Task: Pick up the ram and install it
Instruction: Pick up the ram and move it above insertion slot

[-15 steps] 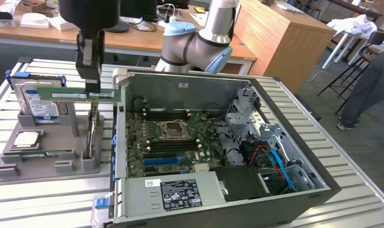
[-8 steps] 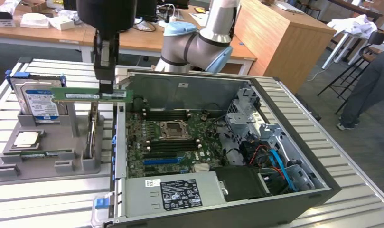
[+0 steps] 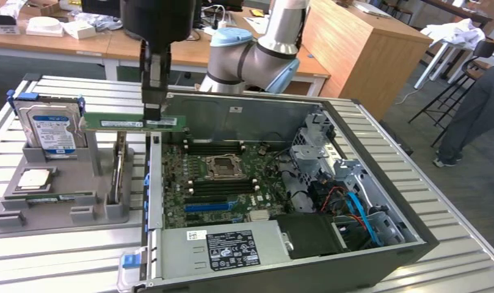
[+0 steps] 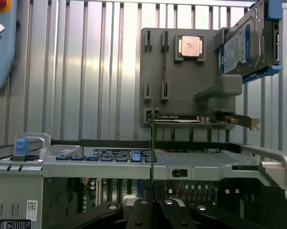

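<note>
The ram (image 3: 131,123) is a long green stick held level in the air, with my gripper (image 3: 154,115) shut near its middle, a little toward the exterior view's right. It hangs over the left wall of the open computer case (image 3: 377,183), between the grey parts holder (image 3: 59,207) and the motherboard (image 3: 222,183). From the wrist, the ram (image 4: 153,143) shows edge-on as a thin line rising from between the black fingers (image 4: 138,212). The dark memory slots (image 3: 218,148) lie beside the CPU socket (image 3: 225,163), below and to the exterior view's right of the stick.
On the holder stand a hard drive (image 3: 51,131), a silver CPU (image 3: 33,178) and an upright expansion card (image 3: 116,174). The power supply (image 3: 230,247) and a drive cage (image 3: 320,140) line the case. A person's legs (image 3: 475,116) are at the exterior view's right.
</note>
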### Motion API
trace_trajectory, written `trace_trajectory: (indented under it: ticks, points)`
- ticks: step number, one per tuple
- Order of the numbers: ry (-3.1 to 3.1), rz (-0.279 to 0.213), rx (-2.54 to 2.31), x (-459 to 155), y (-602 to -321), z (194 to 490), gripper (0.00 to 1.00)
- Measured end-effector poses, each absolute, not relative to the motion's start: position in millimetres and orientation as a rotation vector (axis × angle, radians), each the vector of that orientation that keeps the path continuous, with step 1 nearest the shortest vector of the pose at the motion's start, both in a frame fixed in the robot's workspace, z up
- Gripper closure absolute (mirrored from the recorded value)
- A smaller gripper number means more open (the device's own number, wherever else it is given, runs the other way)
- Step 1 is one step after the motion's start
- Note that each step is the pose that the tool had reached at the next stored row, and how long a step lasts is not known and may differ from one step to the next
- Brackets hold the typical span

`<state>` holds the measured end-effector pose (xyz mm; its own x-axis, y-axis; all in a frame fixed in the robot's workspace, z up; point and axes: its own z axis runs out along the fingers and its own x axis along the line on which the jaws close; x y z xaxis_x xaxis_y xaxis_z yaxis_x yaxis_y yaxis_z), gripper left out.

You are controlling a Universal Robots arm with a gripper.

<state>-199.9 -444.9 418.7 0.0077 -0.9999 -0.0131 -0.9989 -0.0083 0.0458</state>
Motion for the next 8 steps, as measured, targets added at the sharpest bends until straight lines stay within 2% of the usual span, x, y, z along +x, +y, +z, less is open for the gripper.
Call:
trace_trajectory:
  ticks: [8]
  points:
    - [-2.196,-0.065,2.213,-178.6,-444.9,418.6,0.88]
